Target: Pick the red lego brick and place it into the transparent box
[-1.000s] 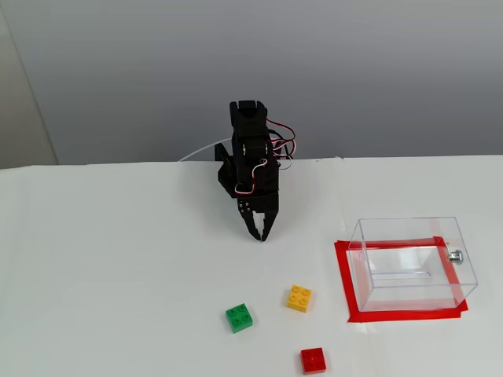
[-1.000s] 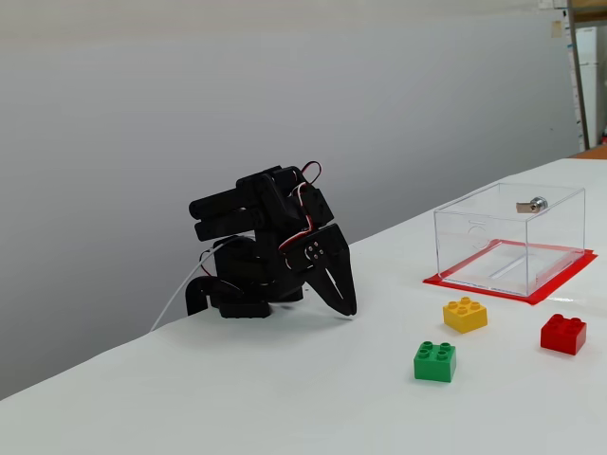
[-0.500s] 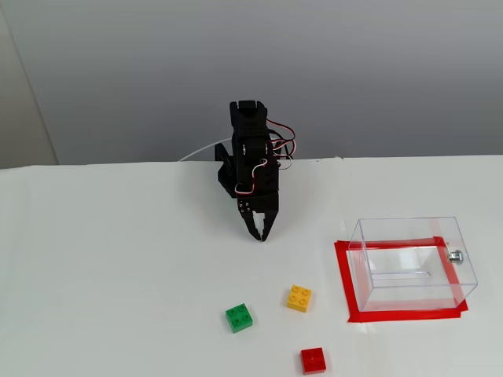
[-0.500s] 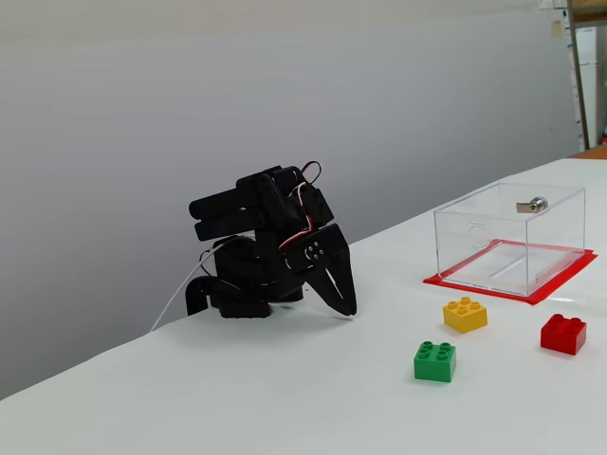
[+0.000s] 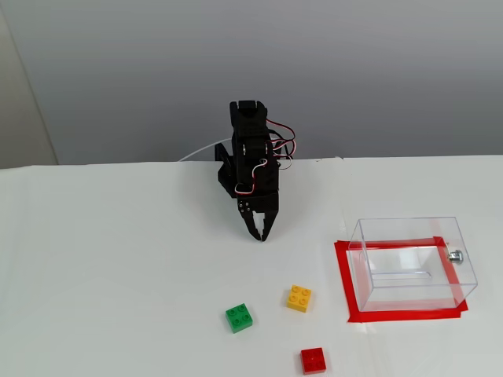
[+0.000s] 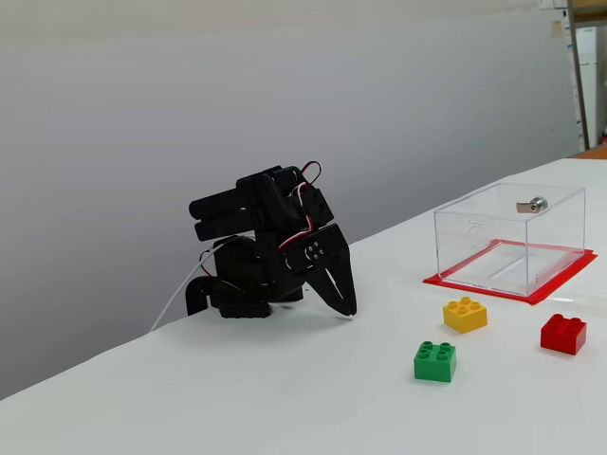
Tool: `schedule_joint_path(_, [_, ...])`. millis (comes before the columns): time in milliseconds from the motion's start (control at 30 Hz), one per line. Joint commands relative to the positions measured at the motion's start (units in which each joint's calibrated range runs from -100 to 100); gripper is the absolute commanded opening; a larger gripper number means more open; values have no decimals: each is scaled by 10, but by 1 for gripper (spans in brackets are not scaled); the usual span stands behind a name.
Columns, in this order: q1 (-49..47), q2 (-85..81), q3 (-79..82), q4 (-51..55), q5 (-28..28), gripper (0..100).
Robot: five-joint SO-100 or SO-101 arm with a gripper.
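Observation:
The red lego brick [image 5: 313,360] [image 6: 563,334] lies on the white table near its front edge, apart from everything else. The transparent box [image 5: 413,263] [image 6: 510,237] stands empty on a red tape outline, with a small silver knob on one wall. My gripper [image 5: 262,235] [image 6: 348,309] is folded down at the arm's base, tips pointing at the table, shut with nothing in it. It sits well behind the bricks and far from the red one.
A green brick [image 5: 239,317] [image 6: 434,361] and a yellow brick [image 5: 299,298] [image 6: 465,314] lie between my gripper and the red brick. The red tape outline [image 5: 343,275] frames the box. A white cable [image 5: 198,151] runs behind the arm.

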Motion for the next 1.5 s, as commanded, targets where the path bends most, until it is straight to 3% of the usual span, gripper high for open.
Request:
schedule_joint_path(0, [2, -5, -12, 3, 3, 1])
schedule_joint_path(1000, [-3, -5, -12, -1, 0, 1])
schedule_joint_path(1267, [14, 2, -9, -109, -1, 1])
schedule_joint_path(1467, [15, 98, -36, -236, 1, 1])
